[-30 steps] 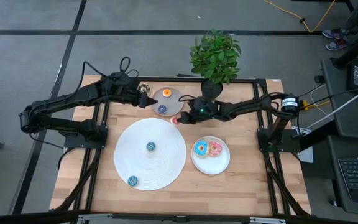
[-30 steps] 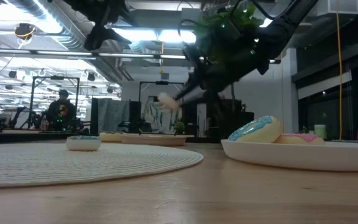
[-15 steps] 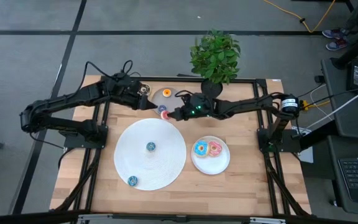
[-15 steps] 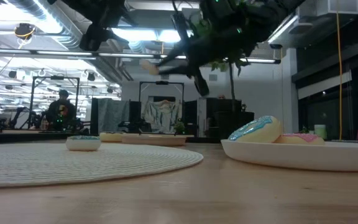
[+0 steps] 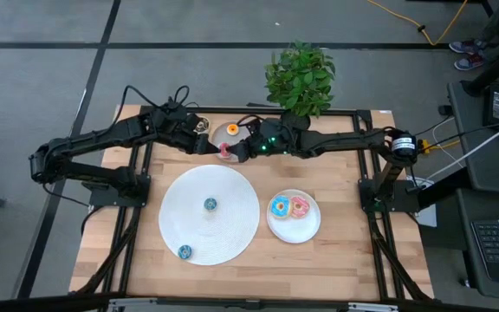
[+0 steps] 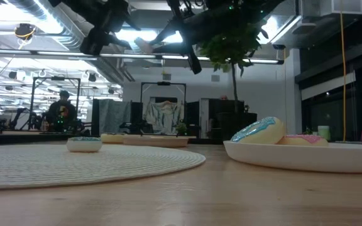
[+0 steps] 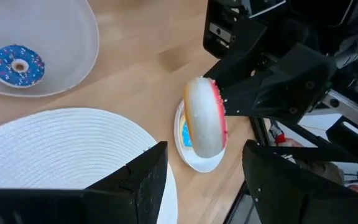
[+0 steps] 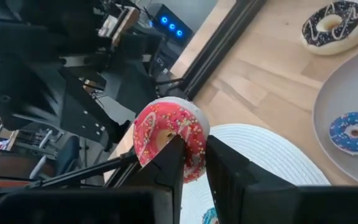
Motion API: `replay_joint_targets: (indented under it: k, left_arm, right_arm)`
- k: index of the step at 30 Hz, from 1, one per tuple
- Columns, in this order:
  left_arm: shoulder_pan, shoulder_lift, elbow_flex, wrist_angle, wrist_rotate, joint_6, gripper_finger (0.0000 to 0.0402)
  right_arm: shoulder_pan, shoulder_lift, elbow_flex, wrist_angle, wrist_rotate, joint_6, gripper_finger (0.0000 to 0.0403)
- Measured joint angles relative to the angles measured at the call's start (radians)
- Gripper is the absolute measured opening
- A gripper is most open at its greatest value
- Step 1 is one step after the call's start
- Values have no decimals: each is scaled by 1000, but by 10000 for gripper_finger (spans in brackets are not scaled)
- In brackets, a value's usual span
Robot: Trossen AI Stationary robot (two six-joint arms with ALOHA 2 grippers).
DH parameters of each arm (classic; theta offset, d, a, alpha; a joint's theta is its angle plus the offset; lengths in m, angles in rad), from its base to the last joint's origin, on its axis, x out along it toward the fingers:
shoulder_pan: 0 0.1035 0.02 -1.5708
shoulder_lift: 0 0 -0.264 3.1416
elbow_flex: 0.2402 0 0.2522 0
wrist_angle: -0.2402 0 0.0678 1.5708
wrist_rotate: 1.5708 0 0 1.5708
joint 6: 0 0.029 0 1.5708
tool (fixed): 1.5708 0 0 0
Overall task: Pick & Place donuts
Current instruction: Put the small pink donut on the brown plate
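Pink-sprinkled donut (image 8: 169, 138): gripped by right gripper (image 5: 230, 152), raised near table's far edge
Left gripper (image 5: 199, 139): empty, fingers apart, beside grey plate (image 5: 232, 136)

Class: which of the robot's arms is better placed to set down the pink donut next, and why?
Probably the right: the right gripper already pinches the pink donut in the air beside the small plate. The left gripper is open, holding nothing.

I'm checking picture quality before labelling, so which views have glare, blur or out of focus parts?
Low view: bright ceiling lights glare behind the arms, leaving them as dark shapes, and the near table edge is soft. Right wrist view: the red-pink donut is sharp, its own fingers blurred. High view: evenly lit.
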Motion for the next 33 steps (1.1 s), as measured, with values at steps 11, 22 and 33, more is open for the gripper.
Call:
replay_joint_targets:
  k: [11,22,33]
  left_arm:
    - [-7,35,0,29,-4,3,198]
    - [-26,75,0,54,16,6,191]
    - [-26,74,0,65,11,12,120]
  right_arm:
    - [23,1,0,32,0,8,67]
    - [26,1,0,32,0,8,67]
    - [26,1,0,31,1,-12,67]
